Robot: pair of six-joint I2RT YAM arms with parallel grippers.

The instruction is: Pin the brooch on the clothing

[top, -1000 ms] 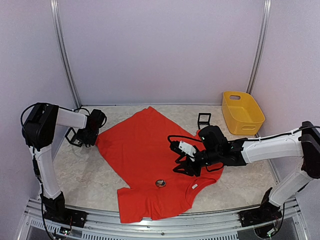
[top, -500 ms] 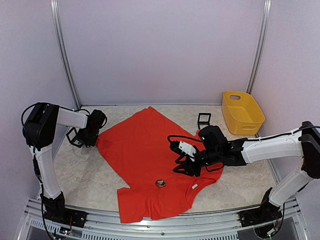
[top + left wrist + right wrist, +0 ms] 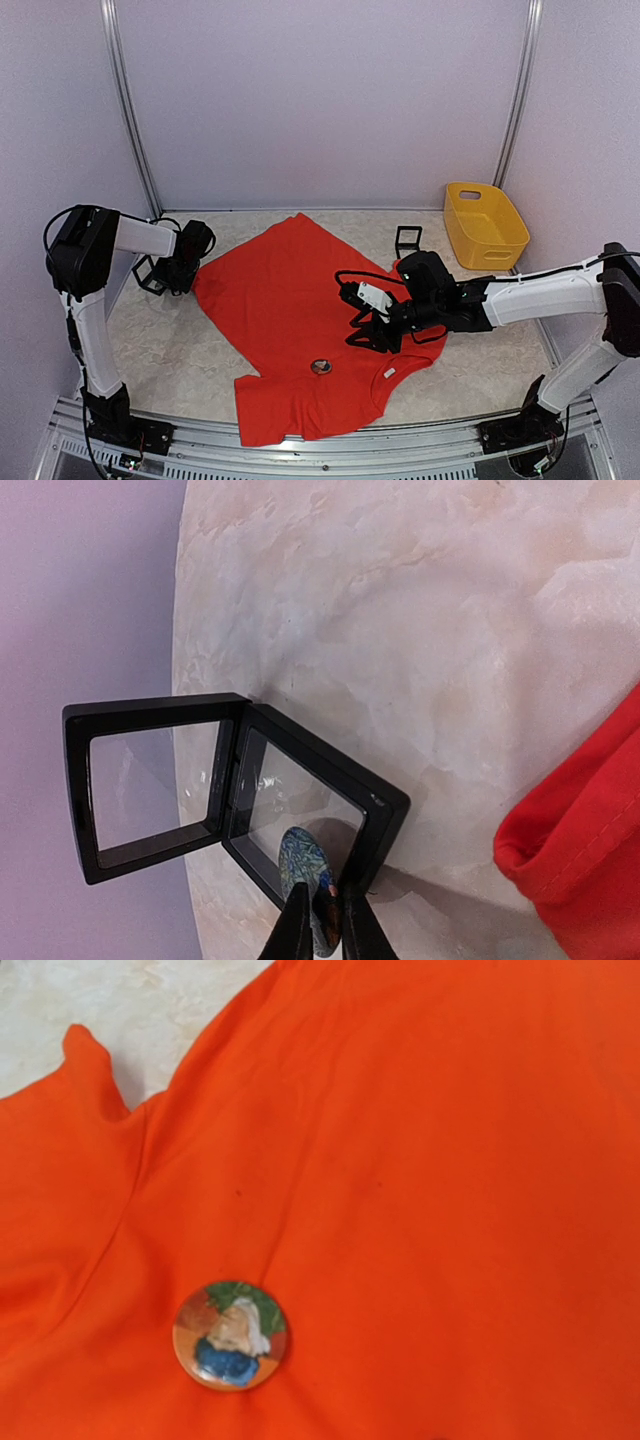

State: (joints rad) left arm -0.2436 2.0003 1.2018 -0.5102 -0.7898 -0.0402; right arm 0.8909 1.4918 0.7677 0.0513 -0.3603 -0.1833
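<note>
A marble-patterned table (image 3: 180, 350) is sitting inside pale lilac walls, and the red T-shirt (image 3: 280, 300) is lying spread across its middle. One round brooch (image 3: 321, 366) is resting face up on the shirt's 6 o'clock side, near the neckline. Whether its pin is going through the cloth cannot be told from here.

At 9 o'clock, just off the shirt's edge, the left gripper (image 3: 322, 930) is reaching into an open black case (image 3: 80, 790). Its jaws are standing very narrow, and a second brooch (image 3: 308, 875) is showing edge-on between the tips. They appear to be pinching it, though how firmly is not visible.

The right gripper (image 3: 368, 338) is hovering over the shirt at about 4 o'clock from the centre, with its wrist camera looking down on the first brooch. Nothing is showing between its fingers, and how wide they are standing cannot be told.

A yellow basket (image 3: 500, 245) is sitting at 2 o'clock, with a small black frame (image 3: 399, 243) just beside it towards 1 o'clock.

The step in hand is probably the drawing of the second brooch out of its case. The next move is calling for a clean lift without dragging the light case along, then a carry towards 3 o'clock onto the fabric.
</note>
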